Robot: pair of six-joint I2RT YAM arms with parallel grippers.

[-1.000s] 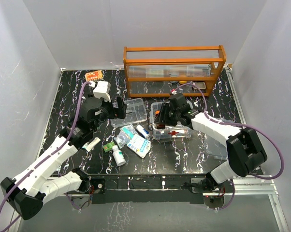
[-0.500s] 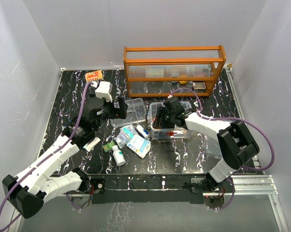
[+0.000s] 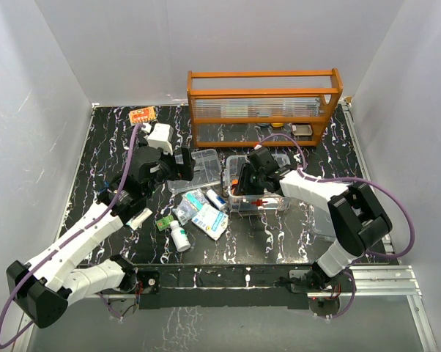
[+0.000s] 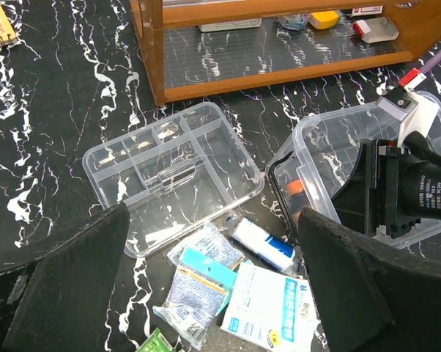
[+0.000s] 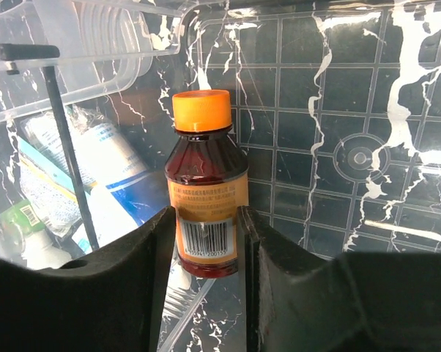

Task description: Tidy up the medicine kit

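At the bottom of the overhead view, just above the arm bases, a small white bottle (image 3: 179,236) and a green carton (image 3: 162,223) lie loose on the black table (image 3: 279,235). A little higher, a cluster of packets (image 3: 208,216) is spread out beside them, none of it in the kit.

Above the packets, left of centre, the left gripper (image 4: 213,216) hovers with its fingers spread wide and nothing between them. It hangs over the left edge of the divided tray (image 4: 206,158), whose compartments look empty.

To the right, mid-frame, sits the clear box (image 3: 268,207). The right gripper (image 5: 206,220) reaches down inside it, fingers closed against both sides of a brown bottle (image 5: 206,172) with an orange cap. Whether the bottle already rests on the box floor I cannot tell.

At the top of the frame stands the orange wooden rack (image 3: 263,92), apart from the kit.

The job looks barely begun: the brown bottle appears to be the only item inside the box. The packets, white bottle and carton are all yet to go in, and the tray is not yet seated in the box.
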